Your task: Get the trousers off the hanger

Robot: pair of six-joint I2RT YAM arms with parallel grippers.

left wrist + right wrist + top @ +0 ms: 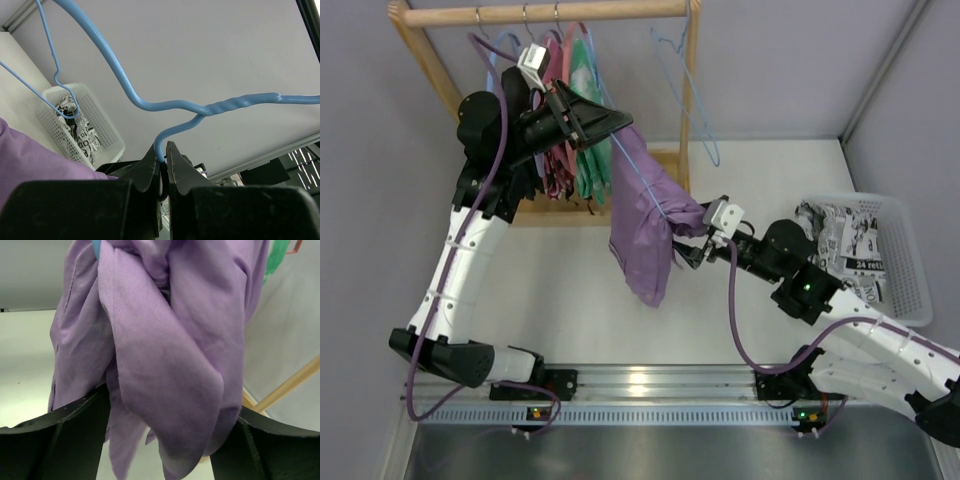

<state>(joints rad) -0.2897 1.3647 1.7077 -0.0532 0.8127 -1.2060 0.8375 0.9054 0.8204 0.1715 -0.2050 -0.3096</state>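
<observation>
The lilac trousers [640,240] hang in a bunch over the light-blue wire hanger [638,180], in front of the wooden rack. My left gripper [615,122] is up by the rack, shut on the hanger. In the left wrist view its jaws [164,150] pinch the wire just below the twisted neck of the hanger [235,101]. My right gripper [682,245] is against the trousers' right side, open. In the right wrist view a thick fold of the trousers [165,340] droops between the wide-apart fingers [55,440].
A wooden rack [540,12] at the back carries a green garment [588,160], dark and pink garments and a second blue wire hanger [685,90]. A white basket [910,270] with black-and-white printed cloth stands at the right.
</observation>
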